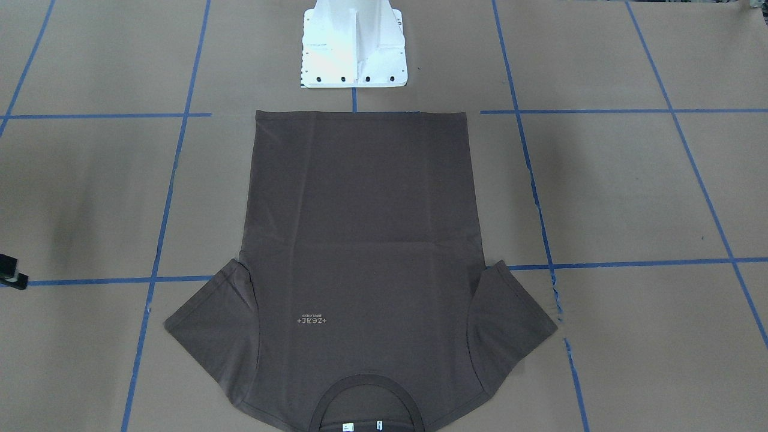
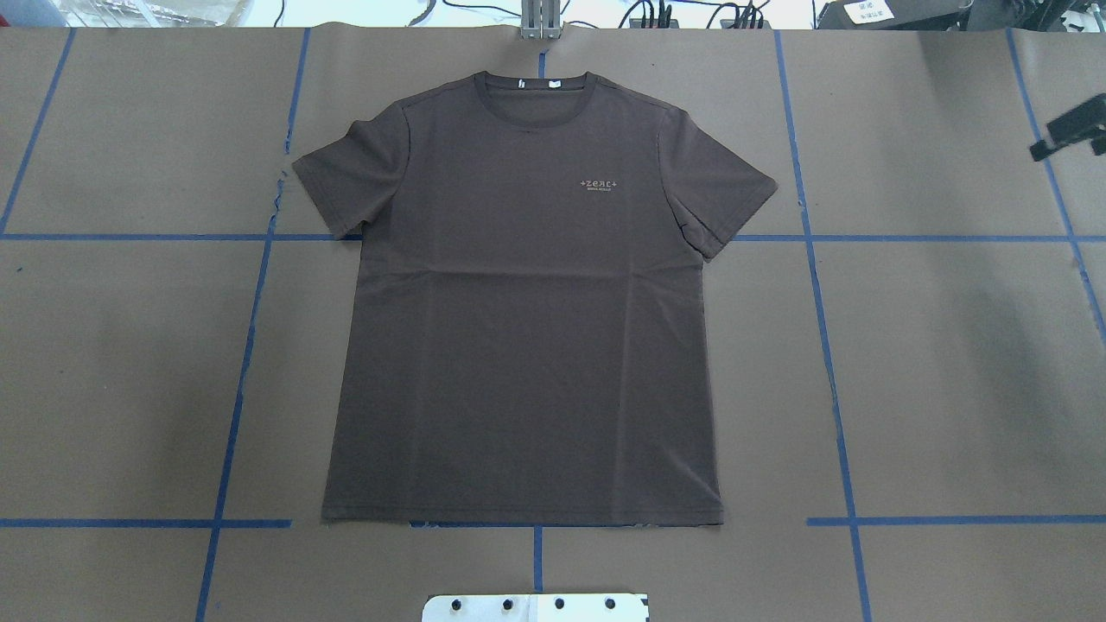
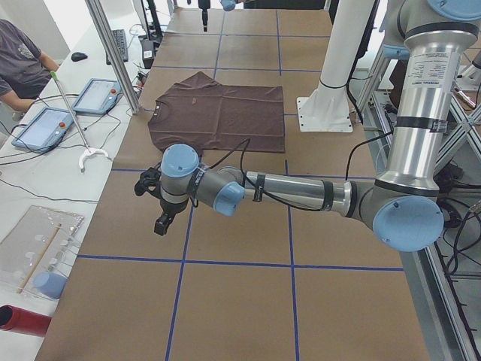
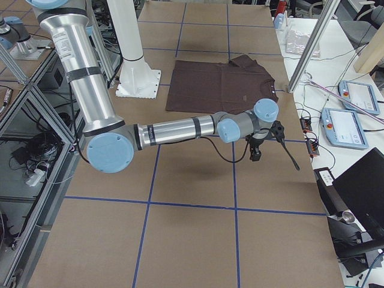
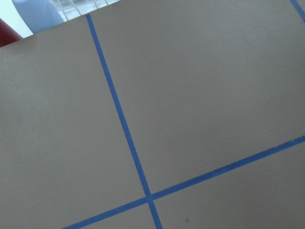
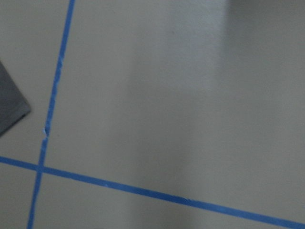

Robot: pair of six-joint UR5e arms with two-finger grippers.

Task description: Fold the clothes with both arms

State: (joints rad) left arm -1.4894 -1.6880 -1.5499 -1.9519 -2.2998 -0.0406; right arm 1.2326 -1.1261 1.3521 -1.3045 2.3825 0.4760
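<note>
The dark brown T-shirt (image 2: 527, 320) lies flat and face up in the middle of the table, collar (image 2: 536, 86) toward the far edge, hem near the robot's base, both sleeves spread. It also shows in the front-facing view (image 1: 360, 252). My left gripper (image 3: 163, 219) hangs over bare paper well off to the shirt's left; I cannot tell if it is open or shut. My right gripper (image 4: 256, 155) hangs off to the shirt's right, and only a black part of it shows at the overhead view's edge (image 2: 1070, 134); its jaws are unclear. A sleeve tip (image 6: 9, 107) shows in the right wrist view.
Brown paper with a blue tape grid (image 2: 821, 238) covers the table. The white pedestal base (image 1: 354, 51) stands at the near edge behind the hem. A side table holds tablets (image 3: 45, 124), and a clear tray (image 3: 37, 248), with a person beside it.
</note>
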